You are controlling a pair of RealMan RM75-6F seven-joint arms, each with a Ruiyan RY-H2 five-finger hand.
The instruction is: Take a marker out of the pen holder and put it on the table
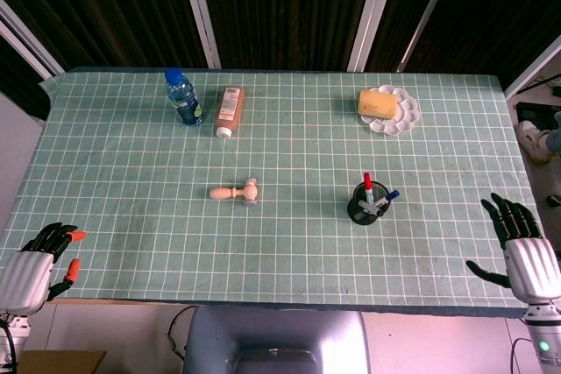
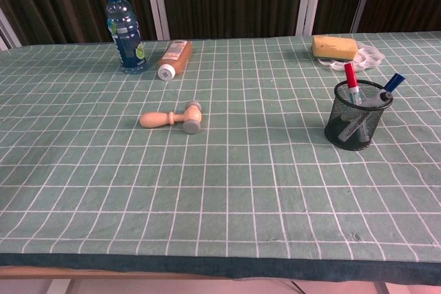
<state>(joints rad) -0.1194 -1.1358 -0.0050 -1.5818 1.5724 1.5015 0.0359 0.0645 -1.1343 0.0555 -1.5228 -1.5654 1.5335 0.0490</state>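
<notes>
While my fingers are spread wide and holding nothing, I judge the task has not started: the right hand (image 1: 523, 247) sits at the near right edge of the bench (image 1: 289, 243), and the left hand (image 1: 39, 260) at the near left corner, its fingers loosely apart and equally empty. Neither shows in the chest view.

Outward from the right hand, further left and a little farther away, the black mesh pen holder (image 2: 357, 115) stands upright. A red-capped marker (image 2: 351, 79) and a blue-capped marker (image 2: 393, 84) lean out of its rim, with a grey-ended one between them.

Beyond that lie a wooden mallet (image 1: 237, 191) mid-bench, a water bottle (image 1: 183, 96) and a brown bottle (image 1: 229, 111) on its side at the far left, and a sponge (image 1: 379, 102) on a white palette at the far right.

The reach is the step in hand. Next I should bring the right hand over the holder and pinch one cap without tipping the holder.
</notes>
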